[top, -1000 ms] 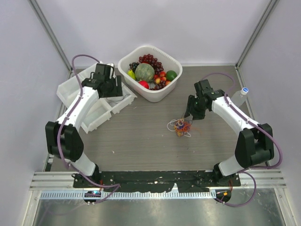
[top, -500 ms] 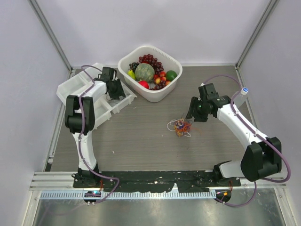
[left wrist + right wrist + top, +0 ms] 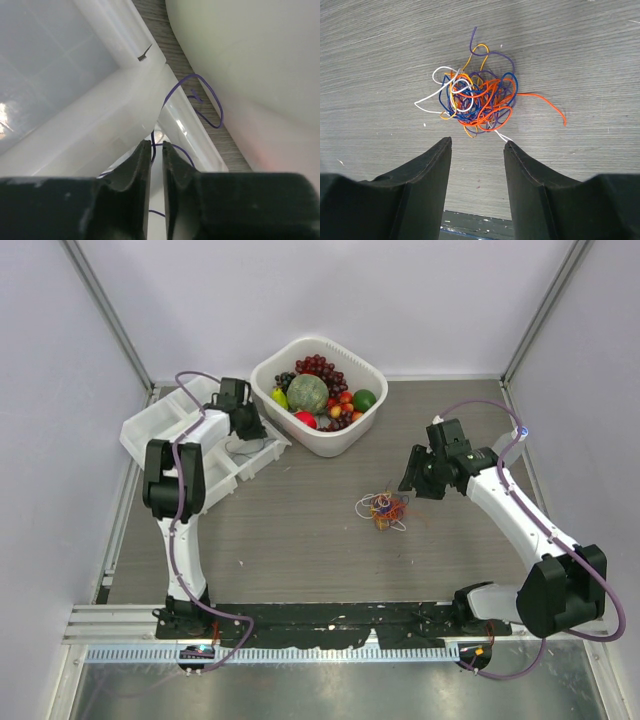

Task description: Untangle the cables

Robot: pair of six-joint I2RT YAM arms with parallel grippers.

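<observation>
The cables [image 3: 384, 508] lie as a small tangle of orange, blue, purple, white and yellow wires on the table's middle right; the right wrist view shows the cables [image 3: 475, 102] just beyond the fingertips. My right gripper [image 3: 410, 485] [image 3: 477, 142] hovers open beside the tangle, holding nothing. One loose purple cable [image 3: 210, 97] drapes over the tray rim [image 3: 125, 85] and runs down between the tips of my left gripper [image 3: 156, 144] [image 3: 243, 428]. Those jaws stand nearly closed, with a narrow gap still showing around the wire.
A white basket [image 3: 370, 375] full of fruit stands at the back centre, its wall [image 3: 250, 50] close to my left gripper. White compartment trays [image 3: 150, 430] sit at the back left. A small blue-capped bottle [image 3: 519, 431] stands by the right edge.
My left arm has reached farther over the trays toward the basket and its jaws have narrowed around the purple cable. My right arm has drawn slightly right, its gripper still beside the tangle.
</observation>
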